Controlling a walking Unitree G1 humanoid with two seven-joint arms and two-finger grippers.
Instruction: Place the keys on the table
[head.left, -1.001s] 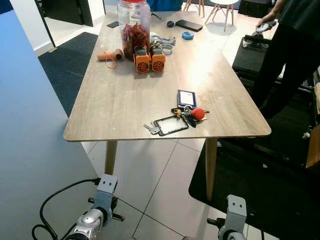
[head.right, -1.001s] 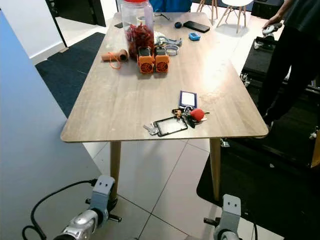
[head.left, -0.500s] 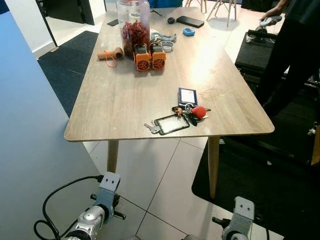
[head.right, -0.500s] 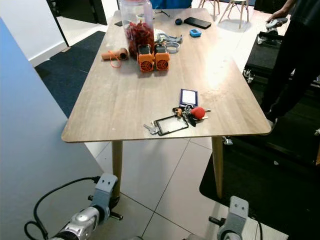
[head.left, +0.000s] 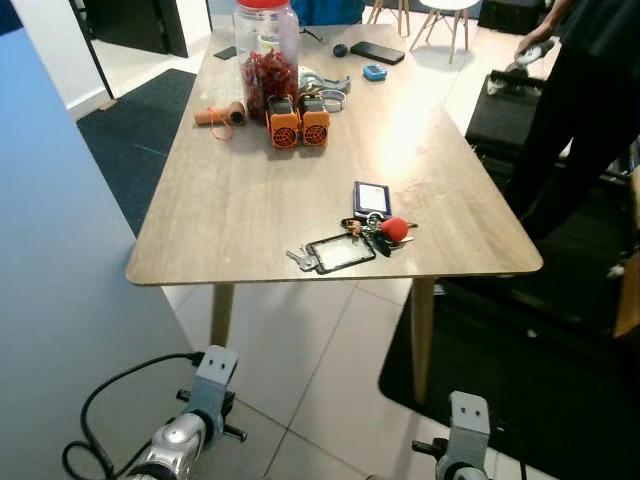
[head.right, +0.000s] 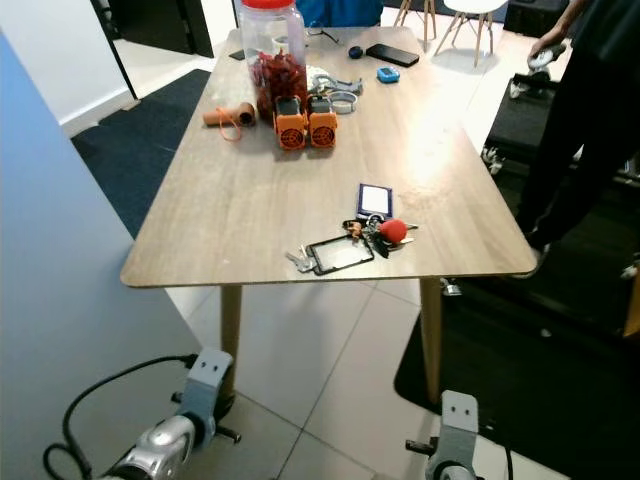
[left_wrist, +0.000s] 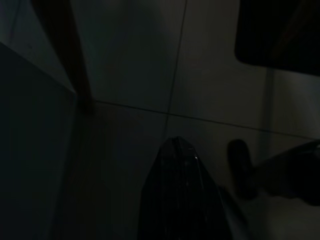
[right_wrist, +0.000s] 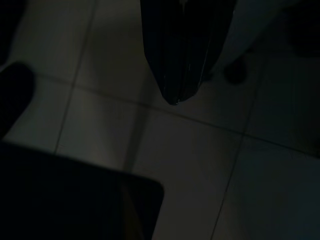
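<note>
The bunch of keys (head.left: 372, 233), with a red ball (head.left: 394, 228) and two card holders on it, lies on the wooden table (head.left: 240, 200) near the middle of its front edge. Nothing touches the keys. Both silver arms hang low over the tiled floor in front of the table, the left arm (head.left: 192, 428) beside the left table leg and the right arm (head.left: 461, 448) near the dark mat. In the dark left wrist view, my left gripper (left_wrist: 177, 143) points at the floor with its fingers pressed together and empty. My right gripper (right_wrist: 175, 99) is likewise shut on nothing above the tiles.
Farther back on the table stand a jar of red pieces (head.left: 266, 58), two orange devices (head.left: 298, 122), a phone (head.left: 377, 52) and small items. A person in black (head.left: 580, 100) stands at the right. A grey-blue wall (head.left: 60, 300) runs along the left; a black mat (head.left: 520, 380) lies right.
The camera has swayed slightly. The keys lie in the same spot and both arms still hang low.
</note>
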